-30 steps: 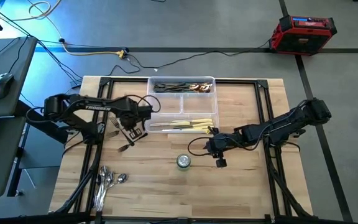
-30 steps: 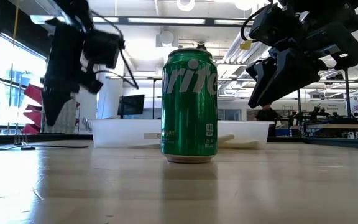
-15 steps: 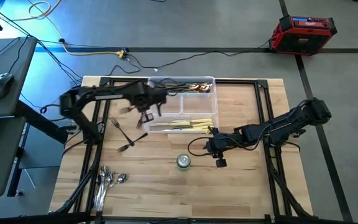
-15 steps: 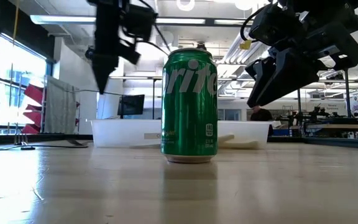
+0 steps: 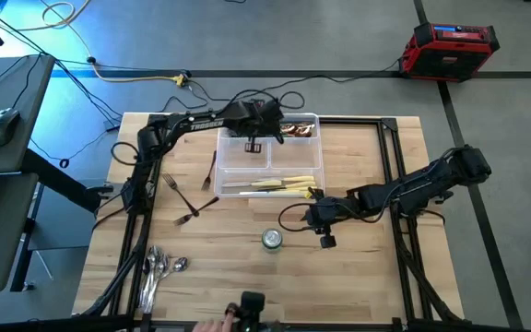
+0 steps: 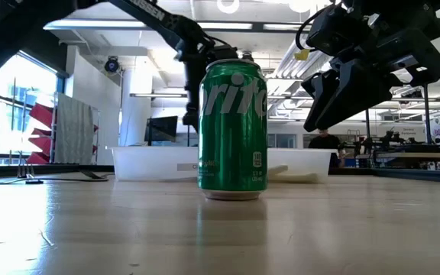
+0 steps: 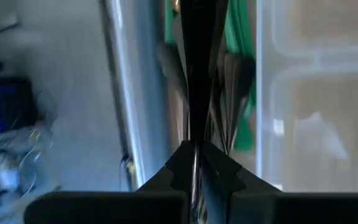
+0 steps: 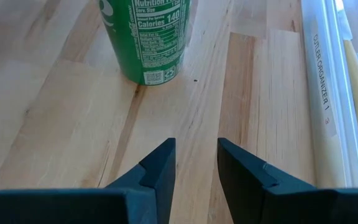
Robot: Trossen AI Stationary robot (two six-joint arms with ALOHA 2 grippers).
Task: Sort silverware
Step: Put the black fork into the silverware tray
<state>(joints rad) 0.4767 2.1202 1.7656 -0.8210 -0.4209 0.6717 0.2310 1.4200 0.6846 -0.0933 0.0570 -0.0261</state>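
A: Over the far compartment of the clear tray (image 5: pixel 313 118), my left tool (image 5: pixel 253 144) hangs pinched tight on a dark fork (image 7: pixel 199 74), tines pointing down at the forks and green-handled pieces (image 7: pixel 240 56) already lying there. A second ago this tool was low over the table (image 5: pixel 358 267) beside the three loose forks (image 5: pixel 187 198); since then it has swung up and across to the tray.

B: So the pick is done and the carry too?

A: I judge yes. What remains of this step is to lower and let go in the far compartment, where the like pieces lie.

B: And your right tool?

A: My right tool (image 8: pixel 194 163) has not moved over that second. It waits near the green can (image 8: pixel 145 37), just short of the tray's front wall, fingers part way apart and holding nothing.

B: Where does the rest of the silverware stand?

A: Cream-handled knives (image 5: pixel 279 183) in the near compartment. Three forks on the table left of the tray, a bunch of spoons (image 5: pixel 159 269) at the near left corner. Those are unsorted, so the task is perhaps half along
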